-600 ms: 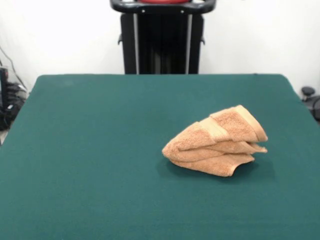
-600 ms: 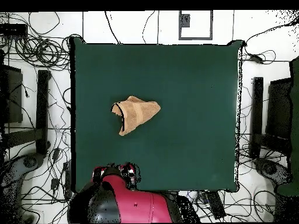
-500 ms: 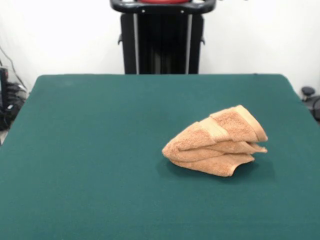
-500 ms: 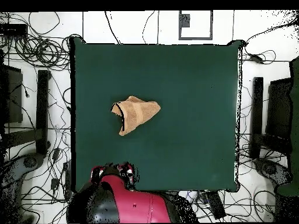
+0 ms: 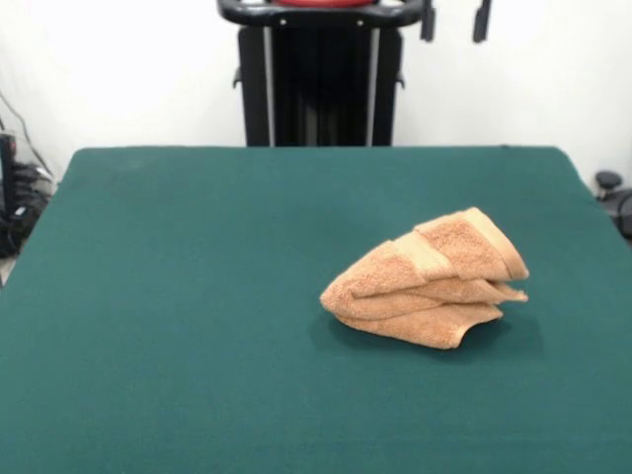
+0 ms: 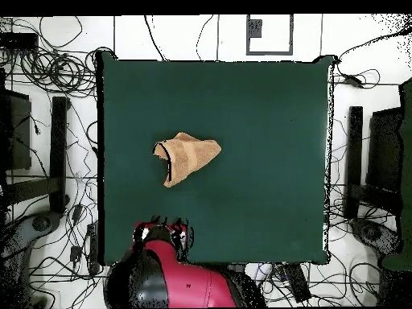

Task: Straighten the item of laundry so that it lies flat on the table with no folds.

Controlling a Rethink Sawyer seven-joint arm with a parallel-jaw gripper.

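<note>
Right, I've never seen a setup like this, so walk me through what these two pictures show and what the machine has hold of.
It is a robot arm, red and black, standing on a black pedestal at one side of a table covered in dark green cloth. One picture looks across the table toward the robot; the other looks straight down from above, with the robot at the bottom. On the table lies one thing: an orange-tan towel, bunched up in folds rather than flat. The robot's hand shows only as two dark tips, set apart, at the top edge of the front picture, high above the table. It holds nothing and touches nothing.
</note>
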